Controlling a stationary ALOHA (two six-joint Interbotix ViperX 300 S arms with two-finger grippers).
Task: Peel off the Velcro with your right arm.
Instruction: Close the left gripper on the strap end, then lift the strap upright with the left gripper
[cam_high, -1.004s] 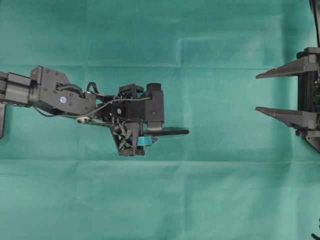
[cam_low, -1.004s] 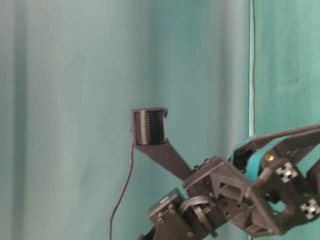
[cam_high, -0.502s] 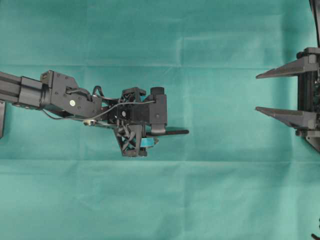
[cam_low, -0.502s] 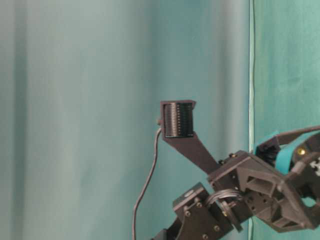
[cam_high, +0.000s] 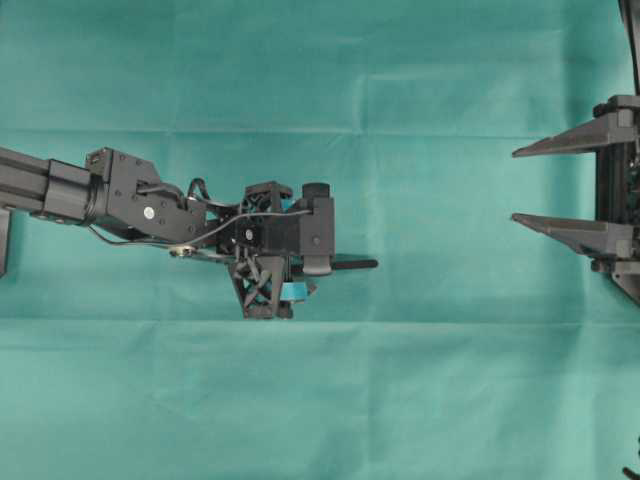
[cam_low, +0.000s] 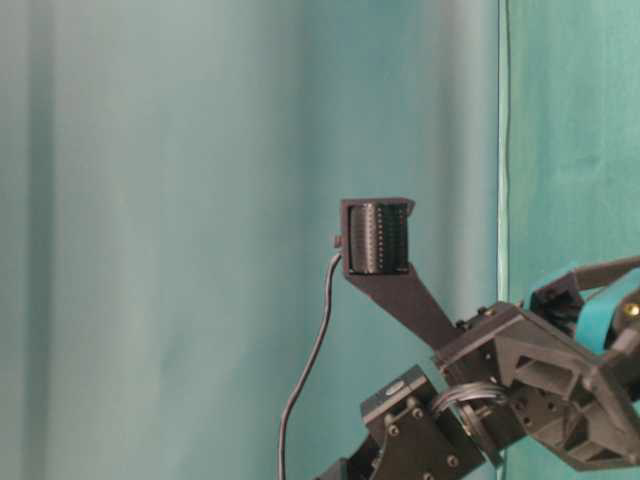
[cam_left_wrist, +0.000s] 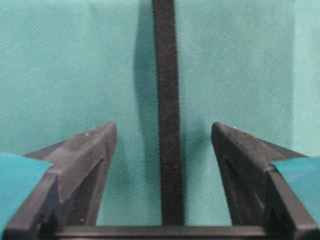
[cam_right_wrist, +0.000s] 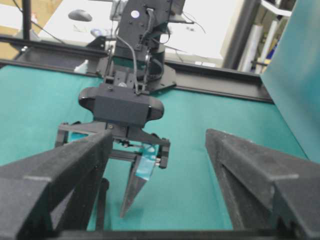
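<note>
a: going from the left of the overhead view, what did you have there?

b: my left arm (cam_high: 120, 195) reached in from the left edge over the green cloth (cam_high: 450, 380). its left gripper (cam_high: 300, 262), the one with teal tape on the jaws, sat low above the cloth near the middle.

a: and the velcro?

b: the velcro (cam_high: 352, 264) lay flat on the cloth as a thin black strip. its long axis ran left to right in that view. one end was tucked under my left gripper and the other poked out toward the right.

a: was the left claw pinching it?

b: no. in the left wrist view the strip (cam_left_wrist: 168, 130) ran straight up the middle between the two jaws, with bare cloth showing on each side. the jaws stood spread and straddled it, touching neither edge that i could see.

a: what about the right side?

b: my right gripper (cam_high: 560, 187) waited at the far right edge, well apart from the strip. its plain black jaws were spread wide with nothing between them, pointing left along the strip's line.

a: so which arm was nearer?

b: the left, by far. i judged the right arm would need to travel leftward to meet the free end, once the left had the strip pinned.
</note>
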